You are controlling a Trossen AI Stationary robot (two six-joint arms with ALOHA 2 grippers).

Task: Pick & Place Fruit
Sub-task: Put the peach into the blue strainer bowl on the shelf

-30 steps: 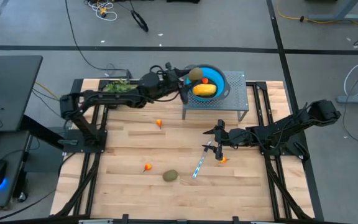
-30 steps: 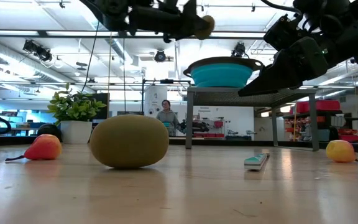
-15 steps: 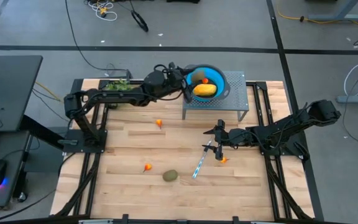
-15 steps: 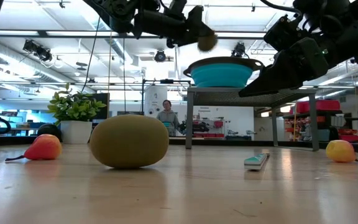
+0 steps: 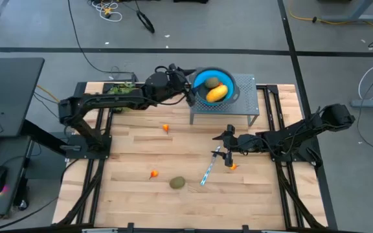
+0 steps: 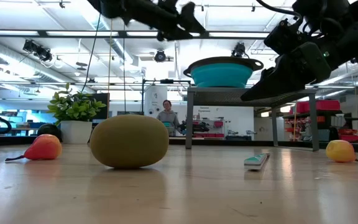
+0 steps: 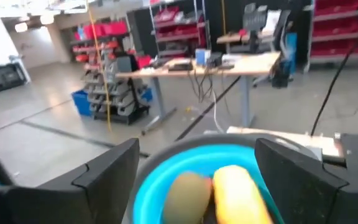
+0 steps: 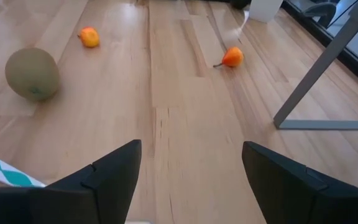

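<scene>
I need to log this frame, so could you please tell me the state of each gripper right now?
Left gripper: open, empty, by the blue bowl.
Right gripper: open, empty, over the wooden table.

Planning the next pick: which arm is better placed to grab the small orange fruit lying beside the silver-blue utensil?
Right, probably. The right gripper hangs open low over the table, next to the orange fruit and the utensil. The left gripper is open too, but up at the blue bowl on the stand.
</scene>
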